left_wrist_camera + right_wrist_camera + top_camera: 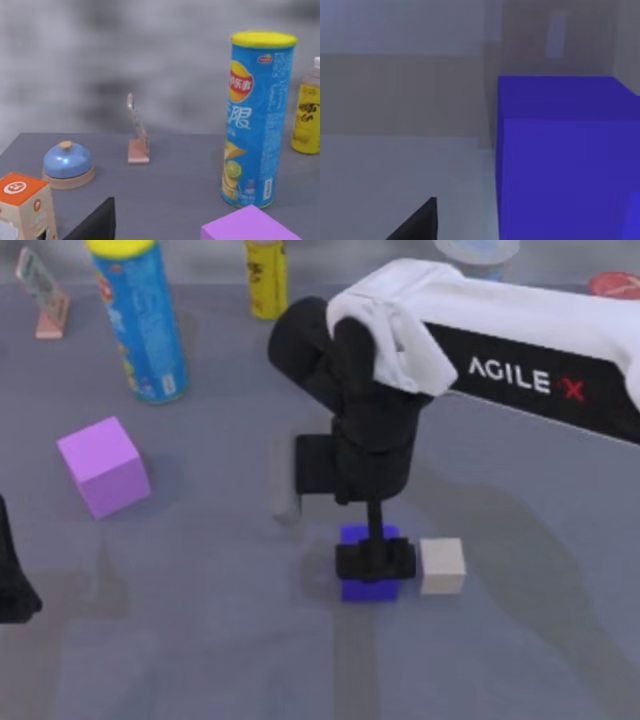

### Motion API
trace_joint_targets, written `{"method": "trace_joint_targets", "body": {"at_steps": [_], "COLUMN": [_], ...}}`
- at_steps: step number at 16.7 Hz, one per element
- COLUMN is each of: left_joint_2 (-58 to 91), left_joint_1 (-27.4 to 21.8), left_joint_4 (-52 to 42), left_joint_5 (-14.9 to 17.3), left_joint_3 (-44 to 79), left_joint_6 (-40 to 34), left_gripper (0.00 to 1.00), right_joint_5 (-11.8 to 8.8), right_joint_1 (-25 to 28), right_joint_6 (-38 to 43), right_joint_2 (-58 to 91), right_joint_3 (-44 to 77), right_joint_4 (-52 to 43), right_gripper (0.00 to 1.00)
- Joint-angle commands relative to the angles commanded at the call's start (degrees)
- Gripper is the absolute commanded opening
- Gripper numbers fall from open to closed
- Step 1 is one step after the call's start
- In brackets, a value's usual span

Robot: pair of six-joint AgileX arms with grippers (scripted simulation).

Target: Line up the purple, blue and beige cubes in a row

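- Your right gripper [375, 561] sits low over the blue cube [368, 587], just below the centre of the top view; its fingers straddle the cube's top, but you cannot tell whether they clamp it or stand free.
- The beige cube [442, 566] lies just beside the blue cube's right side, nearly touching the gripper.
- In the right wrist view the blue cube [567, 155] fills the right half.
- The purple cube [103, 466] rests well apart at the left, tilted out of square.
- Behind it, upper left, stands a blue crisp can [139, 318]; a yellow bottle [267, 277] and a small card stand [42, 298] line the top edge.
- Your left gripper [12, 585] is parked at the left edge.
- The left wrist view adds a blue bell [67, 164] and an orange-topped box [24, 205].
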Motion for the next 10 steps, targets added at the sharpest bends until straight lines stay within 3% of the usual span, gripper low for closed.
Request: {"method": "trace_joint_targets", "body": {"at_steps": [10], "left_joint_2": [3.40], "left_joint_1": [-0.37], "left_joint_4": [-2.43], "left_joint_5": [0.16], "left_joint_3": [3.39], "left_joint_6": [1.82], "left_gripper": [1.00], "right_joint_5": [-0.40], "right_joint_1": [-1.95], "right_joint_6": [1.43], "right_joint_2": [-4.12], "right_joint_3": [-1.04], "right_joint_4": [0.11], "right_gripper": [1.00]}}
